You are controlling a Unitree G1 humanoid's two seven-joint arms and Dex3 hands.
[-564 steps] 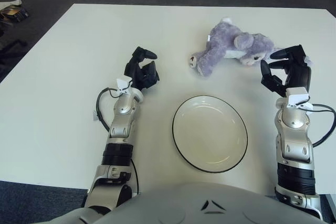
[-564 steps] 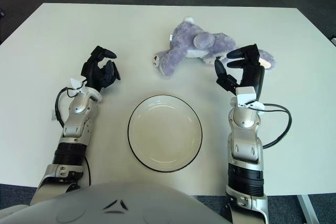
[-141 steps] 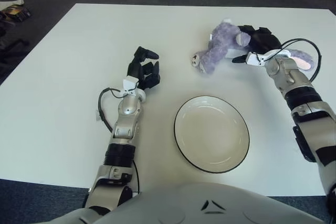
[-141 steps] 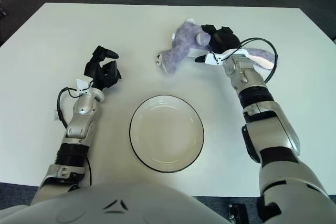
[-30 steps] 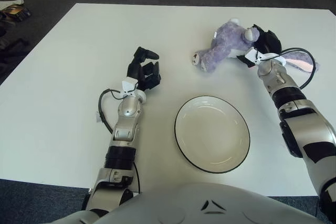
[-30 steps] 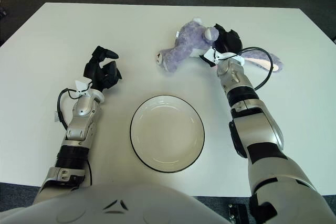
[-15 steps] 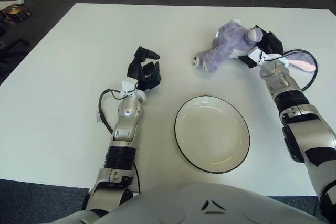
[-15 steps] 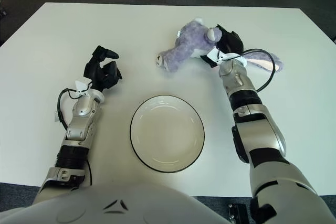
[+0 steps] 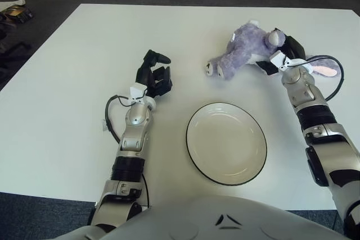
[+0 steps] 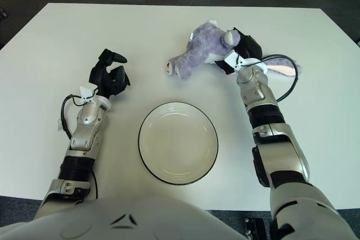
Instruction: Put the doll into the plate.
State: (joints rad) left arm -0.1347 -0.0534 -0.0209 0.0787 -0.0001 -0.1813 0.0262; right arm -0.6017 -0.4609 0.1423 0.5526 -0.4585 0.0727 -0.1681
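- Grasping step in hand: right hand [image 9: 284,51] at the far right of the white table [image 9: 67,82], fingers wrapped onto the doll [image 9: 242,51] at its middle, beside the head.
- Purple plush doll lying on its side at the far side of the table, feet pointing toward the left; pink-lined ear [image 9: 323,70] trailing out to the right past the wrist.
- Cannot tell whether any part of the doll is lifted off the surface; judged as gripped but not yet carried.
- Plate [image 9: 194,150], white with a dark rim, nearer the robot, well apart from the doll and holding nothing.
- Left hand [image 9: 154,76] idle, showing left of the plate, fingers curled with nothing in them.
- Black cable [image 9: 332,80] looping off the right wrist close to the ear; likely snag risk during the carry.
- Next move, as judged: lifting the doll clear, drawing it back toward the robot and slightly left until over the plate's centre, lowering, then letting go.
- Soft, floppy body likely to sag; limbs may drape over the rim unless set down centred.
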